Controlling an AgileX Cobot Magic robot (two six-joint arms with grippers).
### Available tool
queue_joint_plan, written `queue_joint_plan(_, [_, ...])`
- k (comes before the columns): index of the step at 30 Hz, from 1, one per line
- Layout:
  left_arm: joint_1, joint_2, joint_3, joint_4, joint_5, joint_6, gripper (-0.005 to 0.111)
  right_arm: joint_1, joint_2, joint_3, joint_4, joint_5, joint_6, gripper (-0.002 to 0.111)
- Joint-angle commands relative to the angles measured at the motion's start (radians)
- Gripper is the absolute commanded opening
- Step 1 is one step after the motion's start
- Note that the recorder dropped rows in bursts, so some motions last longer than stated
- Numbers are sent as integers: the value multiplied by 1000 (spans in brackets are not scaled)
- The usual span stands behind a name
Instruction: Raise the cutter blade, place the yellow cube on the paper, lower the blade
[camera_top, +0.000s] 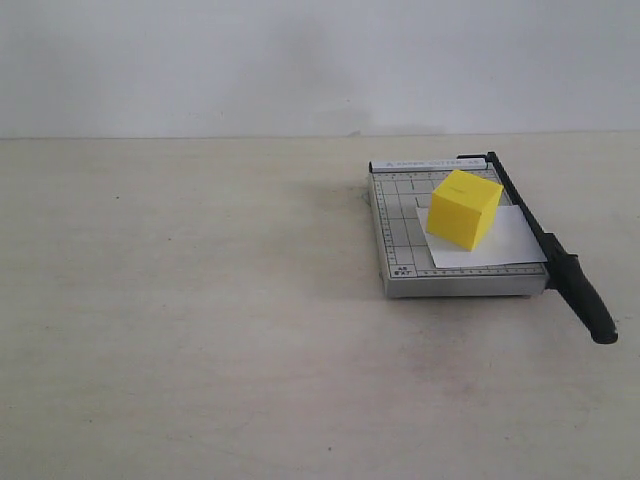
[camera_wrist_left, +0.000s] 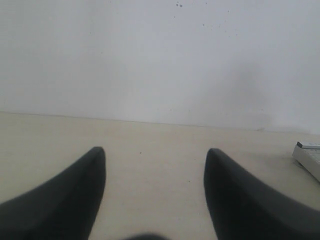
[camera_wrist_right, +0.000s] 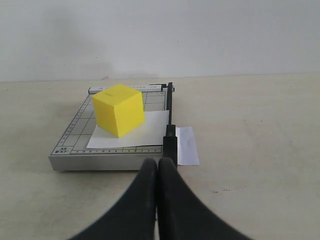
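Observation:
The yellow cube (camera_top: 463, 208) (camera_wrist_right: 119, 110) rests on the white paper (camera_top: 500, 245) (camera_wrist_right: 150, 127), which lies on the grey gridded cutter base (camera_top: 400, 225) (camera_wrist_right: 75, 137). The black cutter blade (camera_top: 520, 200) (camera_wrist_right: 170, 107) lies flat along the base's right edge, its handle (camera_top: 582, 292) (camera_wrist_right: 170, 145) sticking out past the front. A strip of paper (camera_wrist_right: 186, 145) shows beyond the blade. My right gripper (camera_wrist_right: 158, 161) is shut and empty, just short of the handle's end. My left gripper (camera_wrist_left: 155, 150) is open over bare table. Neither gripper appears in the exterior view.
A corner of the cutter (camera_wrist_left: 310, 157) shows at the edge of the left wrist view. A beige table (camera_top: 200, 320) runs back to a white wall (camera_top: 300, 60).

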Motion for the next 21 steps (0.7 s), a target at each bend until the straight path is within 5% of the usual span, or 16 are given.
queue_joint_plan(1, [-67,-4,4,0,-2,4,56,2,-6,4,-9,-4,-2,0])
queue_joint_plan(9, [-198,-4,4,0,47,4,56,2,-6,4,-9,-4,-2,0])
queue_joint_plan(21, [-209,-4,4,-2,117,4,56,2,-6,4,-9,-15,-2,0])
